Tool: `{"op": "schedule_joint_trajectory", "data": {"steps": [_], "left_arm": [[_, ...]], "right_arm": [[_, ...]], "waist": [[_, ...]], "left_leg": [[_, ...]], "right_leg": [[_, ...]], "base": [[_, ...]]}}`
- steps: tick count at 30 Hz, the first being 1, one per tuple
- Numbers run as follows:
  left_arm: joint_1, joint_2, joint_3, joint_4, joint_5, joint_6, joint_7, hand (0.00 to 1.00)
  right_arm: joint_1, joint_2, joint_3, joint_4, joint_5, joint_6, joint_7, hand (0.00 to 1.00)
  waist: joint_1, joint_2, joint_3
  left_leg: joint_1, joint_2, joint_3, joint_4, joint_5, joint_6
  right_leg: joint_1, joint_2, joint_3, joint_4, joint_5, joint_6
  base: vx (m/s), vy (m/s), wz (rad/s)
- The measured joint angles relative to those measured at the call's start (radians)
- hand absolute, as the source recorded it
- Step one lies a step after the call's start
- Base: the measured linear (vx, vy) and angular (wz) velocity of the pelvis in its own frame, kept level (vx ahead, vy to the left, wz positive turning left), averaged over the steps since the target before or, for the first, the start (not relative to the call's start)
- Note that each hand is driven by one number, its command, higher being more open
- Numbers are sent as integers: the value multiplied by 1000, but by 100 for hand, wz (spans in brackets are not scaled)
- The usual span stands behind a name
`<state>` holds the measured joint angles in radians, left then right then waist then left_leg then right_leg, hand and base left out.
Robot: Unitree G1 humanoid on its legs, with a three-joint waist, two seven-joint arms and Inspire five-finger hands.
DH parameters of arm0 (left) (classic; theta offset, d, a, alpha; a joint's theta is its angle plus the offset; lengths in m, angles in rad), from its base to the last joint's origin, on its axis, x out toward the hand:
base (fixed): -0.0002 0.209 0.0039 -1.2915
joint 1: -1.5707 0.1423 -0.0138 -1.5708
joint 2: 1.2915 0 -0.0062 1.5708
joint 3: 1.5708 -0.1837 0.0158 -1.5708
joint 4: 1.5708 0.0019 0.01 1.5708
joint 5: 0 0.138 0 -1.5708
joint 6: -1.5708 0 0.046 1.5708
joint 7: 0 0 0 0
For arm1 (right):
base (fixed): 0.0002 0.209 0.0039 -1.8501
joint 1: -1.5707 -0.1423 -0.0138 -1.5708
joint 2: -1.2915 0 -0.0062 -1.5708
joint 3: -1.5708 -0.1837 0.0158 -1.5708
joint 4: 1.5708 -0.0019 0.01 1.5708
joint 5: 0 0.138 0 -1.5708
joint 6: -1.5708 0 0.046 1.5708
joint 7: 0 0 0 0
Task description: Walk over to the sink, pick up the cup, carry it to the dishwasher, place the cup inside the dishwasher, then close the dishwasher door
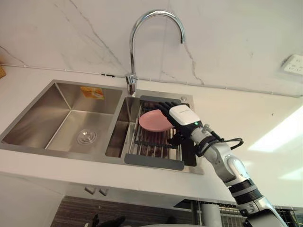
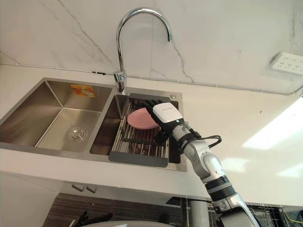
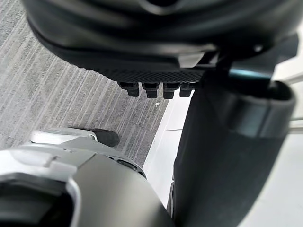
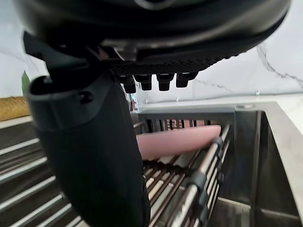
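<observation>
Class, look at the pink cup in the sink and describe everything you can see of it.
The cup is plain pink, smooth and matte, plastic by the look. It seems to lie on its side on the metal-barred rack over the smaller right basin of the sink, showing a rounded oval outline. The right hand reaches over it, dark fingers at its far edge; whether they touch it cannot be told.

The smooth pink cup (image 1: 154, 120), round and shallow, lay tilted on the dark wire drying rack (image 1: 151, 147) set over the right basin of the stainless-steel double sink (image 1: 42, 116), near the basin's back edge.
</observation>
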<state>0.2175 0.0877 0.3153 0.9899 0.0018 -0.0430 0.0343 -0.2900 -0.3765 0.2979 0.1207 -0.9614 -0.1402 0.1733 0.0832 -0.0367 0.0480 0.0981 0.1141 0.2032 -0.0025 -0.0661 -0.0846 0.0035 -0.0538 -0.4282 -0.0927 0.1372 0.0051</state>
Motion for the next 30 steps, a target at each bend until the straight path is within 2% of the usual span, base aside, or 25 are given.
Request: {"op": "schedule_joint_trajectory", "data": {"steps": [8,15,20,21,30], "left_arm": [[-3,12,0,-6,0,18,-17,100],[-4,13,-12,-16,0,22,-25,100],[-3,13,-12,-22,0,25,-26,100],[-3,13,-12,-25,-1,26,-26,100],[-5,11,-29,-46,-1,26,-30,100]], "right_arm": [[-66,11,44,111,-23,35,-35,100],[-103,21,61,195,-93,80,-141,100],[-128,25,62,219,-150,79,-199,100],[-137,27,62,230,-176,82,-206,0],[-180,27,68,318,-226,94,-244,0]], "waist": [[3,15,9],[14,19,11],[15,28,17],[16,29,18],[30,28,19]], "left_leg": [[1,-1,-3,-3,1,0],[0,-4,-12,-6,7,1],[0,-4,-13,-13,9,0],[0,-5,-13,-14,9,0],[0,-7,-15,-16,9,0]], "right_leg": [[0,-2,-10,0,-1,1],[4,-5,-19,0,-1,2],[0,-5,-21,0,-2,3],[0,-5,-21,0,-2,3],[0,-8,-24,0,-2,4]], "base": [[13,30,1],[-4,32,4],[0,0,0],[0,0,0],[15,30,1]]}}
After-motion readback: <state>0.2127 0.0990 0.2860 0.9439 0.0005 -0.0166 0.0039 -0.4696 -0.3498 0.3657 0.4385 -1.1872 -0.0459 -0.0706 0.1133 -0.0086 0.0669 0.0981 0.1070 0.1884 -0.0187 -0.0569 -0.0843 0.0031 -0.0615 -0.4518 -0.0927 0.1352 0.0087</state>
